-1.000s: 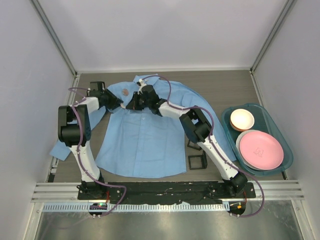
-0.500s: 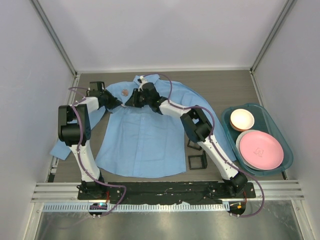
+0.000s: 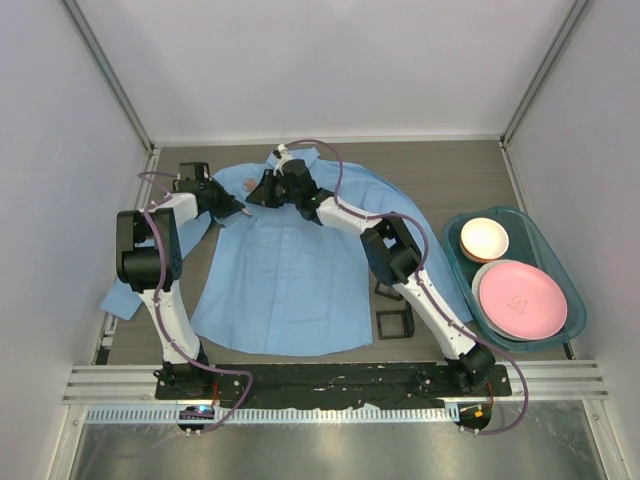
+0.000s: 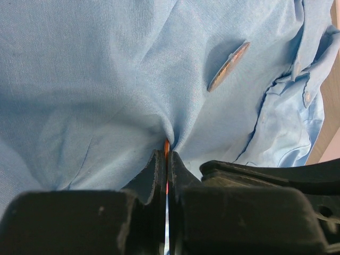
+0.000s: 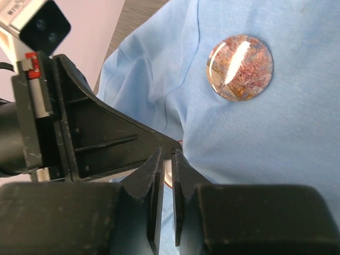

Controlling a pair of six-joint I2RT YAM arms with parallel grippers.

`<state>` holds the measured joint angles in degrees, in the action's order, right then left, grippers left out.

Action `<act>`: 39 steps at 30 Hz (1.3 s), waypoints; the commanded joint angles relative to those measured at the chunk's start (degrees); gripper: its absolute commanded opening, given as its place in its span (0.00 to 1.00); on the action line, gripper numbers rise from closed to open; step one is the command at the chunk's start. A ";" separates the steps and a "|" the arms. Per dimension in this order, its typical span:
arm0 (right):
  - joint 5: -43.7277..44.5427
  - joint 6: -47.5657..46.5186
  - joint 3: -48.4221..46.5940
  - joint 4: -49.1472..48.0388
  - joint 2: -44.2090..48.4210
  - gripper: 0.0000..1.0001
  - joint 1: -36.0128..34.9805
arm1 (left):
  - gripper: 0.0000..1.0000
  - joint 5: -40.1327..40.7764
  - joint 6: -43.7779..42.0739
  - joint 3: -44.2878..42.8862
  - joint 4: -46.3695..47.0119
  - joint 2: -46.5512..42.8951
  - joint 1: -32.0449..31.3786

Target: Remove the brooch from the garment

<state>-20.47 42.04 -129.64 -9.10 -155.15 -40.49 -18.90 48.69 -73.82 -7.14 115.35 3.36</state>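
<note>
The left gripper [image 4: 166, 155] is pinching a fold of the shirt [image 4: 95, 79] near the brooch [image 5: 239, 67] pinned on its upper chest, while the right gripper [image 5: 166, 158] is hovering close by, fingers all but shut on nothing visible, likely needing to open and take the brooch's rim.

Note for your log: both arms are built alike, the left arm [image 3: 168, 320] and right arm [image 3: 432, 315] with white links and black joint housings. You see a purple cable [image 3: 336, 178] looping along each from base [image 3: 470, 368] to wrist; the bases are black, on a black plate [image 3: 320, 380]. Left gripper [image 4: 166, 156]: matte black, flat-faced fingers, pale specks on the housing. Right gripper [image 5: 167, 159]: the same black, with thin tapered fingers. The right wrist view shows you a red tag [image 5: 32, 64] on the left gripper's body and its black two-lens camera [image 5: 47, 25] on a white mount.
</note>
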 commanded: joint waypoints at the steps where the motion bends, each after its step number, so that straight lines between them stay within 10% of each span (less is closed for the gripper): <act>1: -0.01 -0.29 -2.54 -0.83 -0.94 0.15 -0.20 | 0.00 -1.14 -1.23 -1.50 -0.25 -0.04 0.16; 39: -5.37 -24.02 0.97 6.20 -0.59 0.09 -4.24 | 0.00 0.08 1.06 -10.64 -8.86 4.88 0.16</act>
<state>-21.82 24.80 -129.43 -10.74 -157.73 -41.52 -19.94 50.50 -81.36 -16.82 119.28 3.51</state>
